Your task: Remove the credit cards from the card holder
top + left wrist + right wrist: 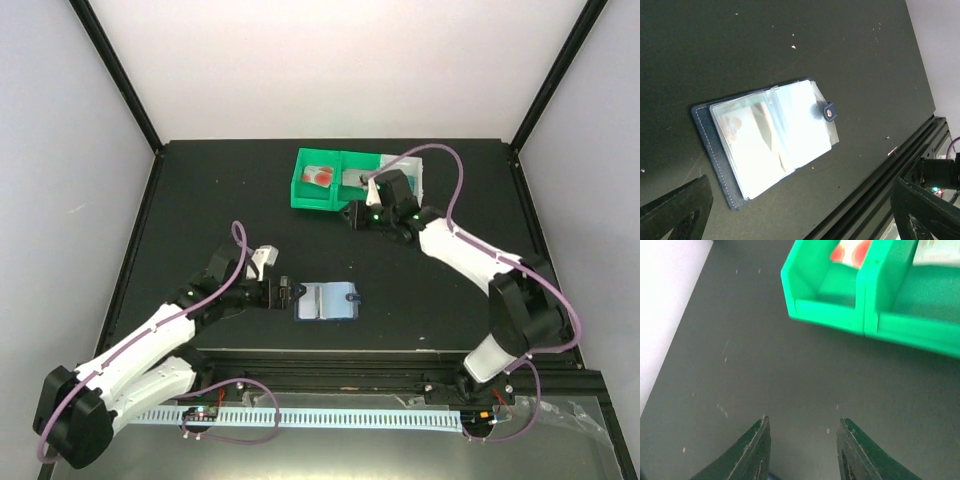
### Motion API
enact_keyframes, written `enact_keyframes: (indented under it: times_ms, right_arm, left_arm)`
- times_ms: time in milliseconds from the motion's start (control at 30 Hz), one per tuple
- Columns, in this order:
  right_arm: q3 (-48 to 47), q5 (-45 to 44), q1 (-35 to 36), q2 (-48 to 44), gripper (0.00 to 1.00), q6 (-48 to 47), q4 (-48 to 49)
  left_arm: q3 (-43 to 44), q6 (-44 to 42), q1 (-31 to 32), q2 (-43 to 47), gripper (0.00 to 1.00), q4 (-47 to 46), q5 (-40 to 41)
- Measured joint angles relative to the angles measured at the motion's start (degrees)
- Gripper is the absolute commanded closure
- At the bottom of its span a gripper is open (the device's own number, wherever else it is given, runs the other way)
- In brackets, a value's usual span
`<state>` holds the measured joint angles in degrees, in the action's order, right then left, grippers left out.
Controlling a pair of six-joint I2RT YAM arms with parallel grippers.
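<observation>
Two grippers are over the black table (200, 200). The left gripper (284, 293) stands as wide open as it can, and nothing is between its fingers (677, 210). It hovers just beside the left edge of the card holder (328, 301) and does not touch it.

The card holder lies unfolded and flat on the table, near the front middle. Its dark blue cover is underneath, and its pale, clear-looking pockets (765, 150) face up. A small strap with a snap button (829, 112) lies over the right edge. It cannot be told whether a card is inside the pockets; only a faint picture shows through the left one.

The right gripper (802, 440) is partly open, with a clear gap between the two fingers (756, 452), and it holds nothing. It hangs above the bare table, just in front of the green tray (825, 310).

The green tray has two compartments. In the left one lies a white card with red circles (320, 176). In the right one lies a pale card (937, 252) with some print, too blurred to read. To the right of the green tray is a white tray (412, 168), partly hidden by the right arm, so its content cannot be seen.
</observation>
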<state>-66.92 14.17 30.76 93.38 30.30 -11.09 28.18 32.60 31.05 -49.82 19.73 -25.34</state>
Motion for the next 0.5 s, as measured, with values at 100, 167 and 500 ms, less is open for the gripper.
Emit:
enact_keyframes:
  times_ms: [100,167,500]
  right_arm:
    - [5.31,1.86,0.00,-4.00,0.62,0.07,-0.39]
    - [9.11,2.82,0.00,-6.86,0.62,0.17,-0.68]
    - [22.82,5.88,0.00,-11.78,0.62,-0.02,3.02]
  left_arm:
    - [0.02,1.09,-0.24,-1.79,0.01,-1.86,-0.39]
    - [-0.02,2.01,-0.26,-2.80,0.01,-3.61,-0.87]
    - [-1.88,3.63,-0.37,-8.28,0.01,-14.10,-2.36]
